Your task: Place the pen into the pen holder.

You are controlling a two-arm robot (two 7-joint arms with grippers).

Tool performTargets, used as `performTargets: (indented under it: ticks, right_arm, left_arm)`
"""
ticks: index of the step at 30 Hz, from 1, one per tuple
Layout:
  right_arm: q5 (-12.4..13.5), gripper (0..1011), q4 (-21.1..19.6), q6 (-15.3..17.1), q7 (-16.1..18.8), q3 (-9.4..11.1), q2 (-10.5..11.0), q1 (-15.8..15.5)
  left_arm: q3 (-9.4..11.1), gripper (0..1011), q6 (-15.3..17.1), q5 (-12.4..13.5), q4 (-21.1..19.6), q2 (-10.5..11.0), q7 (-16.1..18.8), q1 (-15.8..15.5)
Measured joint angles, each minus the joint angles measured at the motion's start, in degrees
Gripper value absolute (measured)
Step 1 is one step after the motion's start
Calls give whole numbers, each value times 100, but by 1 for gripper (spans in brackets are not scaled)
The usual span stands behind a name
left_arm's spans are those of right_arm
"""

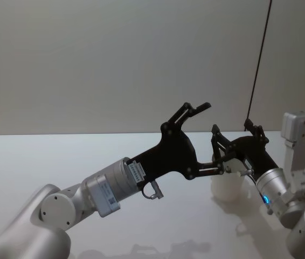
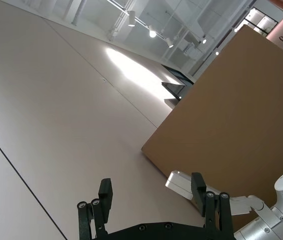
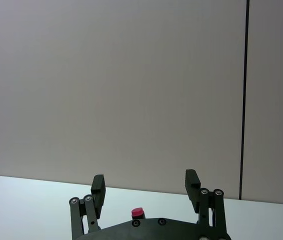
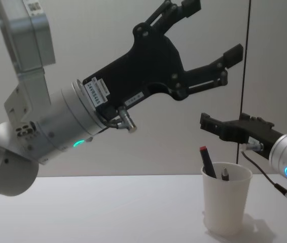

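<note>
A white paper cup [image 4: 226, 203] stands upright on the pale counter [image 4: 93, 212] at the robot's right, with a red-capped pen [image 4: 207, 163] and a second, grey-tipped pen [image 4: 225, 174] leaning inside it, their tips above the rim. The left claw [image 4: 210, 30] hangs raised above the counter, its fingers spread wide and holding nothing. The right claw [image 3: 144, 185] hovers just above and beside the cup, also open and empty.
</note>
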Motion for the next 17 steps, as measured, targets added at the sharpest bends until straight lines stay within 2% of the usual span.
performTargets:
  ticks: [17]
  right_arm:
    - [5,1001,4,15,12,0,-1,-4]
  left_arm:
    - [0,1000,0,0,0,0,0,0]
